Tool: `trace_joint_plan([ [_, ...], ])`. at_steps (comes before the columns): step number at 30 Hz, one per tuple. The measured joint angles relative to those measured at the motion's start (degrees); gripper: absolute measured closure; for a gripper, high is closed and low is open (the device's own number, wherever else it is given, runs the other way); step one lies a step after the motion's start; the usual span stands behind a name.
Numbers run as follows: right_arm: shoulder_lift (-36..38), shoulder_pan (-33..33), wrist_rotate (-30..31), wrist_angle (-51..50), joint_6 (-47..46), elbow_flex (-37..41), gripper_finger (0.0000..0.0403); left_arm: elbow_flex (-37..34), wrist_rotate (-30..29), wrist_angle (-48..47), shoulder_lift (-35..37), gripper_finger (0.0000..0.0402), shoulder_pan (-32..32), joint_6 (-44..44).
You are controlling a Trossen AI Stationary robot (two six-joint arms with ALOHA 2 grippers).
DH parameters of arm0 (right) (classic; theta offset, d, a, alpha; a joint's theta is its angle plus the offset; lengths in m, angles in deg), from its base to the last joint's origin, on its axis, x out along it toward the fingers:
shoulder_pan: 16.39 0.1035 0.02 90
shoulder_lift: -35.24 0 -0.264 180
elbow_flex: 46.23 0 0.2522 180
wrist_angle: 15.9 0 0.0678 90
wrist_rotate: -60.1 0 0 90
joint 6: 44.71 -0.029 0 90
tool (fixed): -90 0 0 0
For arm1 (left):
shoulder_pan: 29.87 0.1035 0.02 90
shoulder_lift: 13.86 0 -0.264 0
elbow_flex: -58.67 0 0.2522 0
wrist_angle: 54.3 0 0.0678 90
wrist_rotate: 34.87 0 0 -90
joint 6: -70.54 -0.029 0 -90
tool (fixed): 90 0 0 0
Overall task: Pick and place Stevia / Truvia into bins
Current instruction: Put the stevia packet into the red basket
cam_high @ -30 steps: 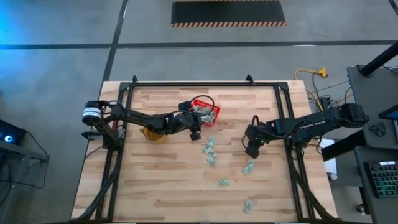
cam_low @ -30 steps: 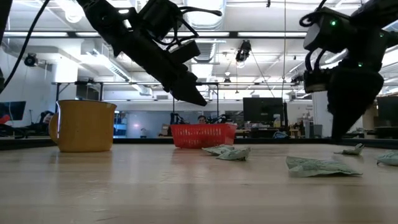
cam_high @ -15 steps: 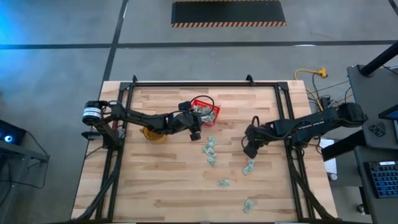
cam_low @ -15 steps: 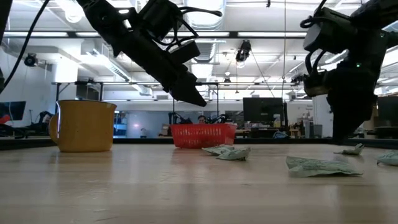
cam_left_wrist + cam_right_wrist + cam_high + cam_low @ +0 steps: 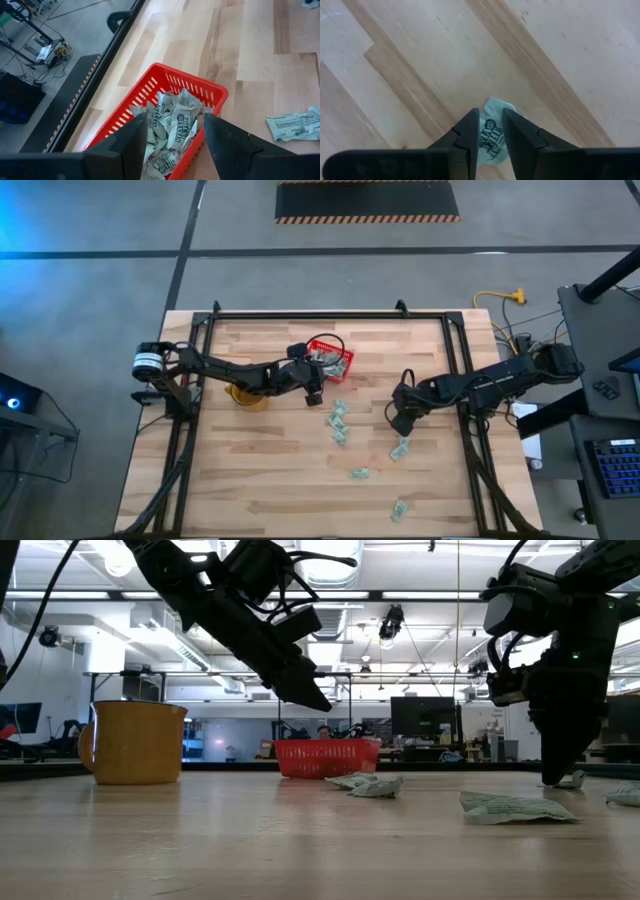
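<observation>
Red basket [image 5: 331,358], upper centre, already holds many sachets. Six sachets [image 5: 339,420] left on table. Right gripper [image 5: 491,136] straddles one sachet [image 5: 492,137], narrow gap. Left gripper [image 5: 174,131] spread, empty, above basket.

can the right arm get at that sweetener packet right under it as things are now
Probably yes. The right gripper hangs directly over the packet, jaws parted astride it, bare wooden tabletop around it and no other packet crowding it.
</observation>
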Motion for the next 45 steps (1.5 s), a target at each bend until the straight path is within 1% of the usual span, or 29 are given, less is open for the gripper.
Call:
trace_joint_plan([
  [6,-0.13,0.08,-0.65,-2.15,-0.24,-0.02,0.0337,0.02,0.00,-0.18,0.00,0.0223,0.00,0.00],
  [15,-0.13,0.13,0.11,-5.47,-2.12,-0.07,0.0351,0.00,0.00,-0.16,0.00,0.0223,0.00,0.00],
  [21,-0.13,0.11,1.31,-5.67,0.73,0.00,0.0360,0.00,0.00,-0.16,0.00,0.0223,0.04,0.01],
  [29,-0.37,0.13,2.05,-6.74,9.10,-1.21,0.0391,0.02,0.00,-0.14,0.00,0.0223,0.02,0.02],
  [36,-0.55,2.58,7.73,-5.13,20.19,-2.93,0.0394,0.00,0.00,-0.12,0.00,0.0223,0.02,0.00],
  [40,-0.52,3.32,9.47,0.34,27.36,-3.53,0.0394,0.00,0.00,-0.12,0.00,0.0223,0.02,0.00],
  [43,-0.48,3.34,10.59,7.67,34.75,-3.85,0.0394,0.00,0.00,-0.09,0.00,0.0223,0.02,0.02],
  [45,-0.46,3.36,12.81,13.84,40.40,-3.87,0.0394,0.00,0.00,-0.11,0.00,0.0223,0.02,0.02],
])
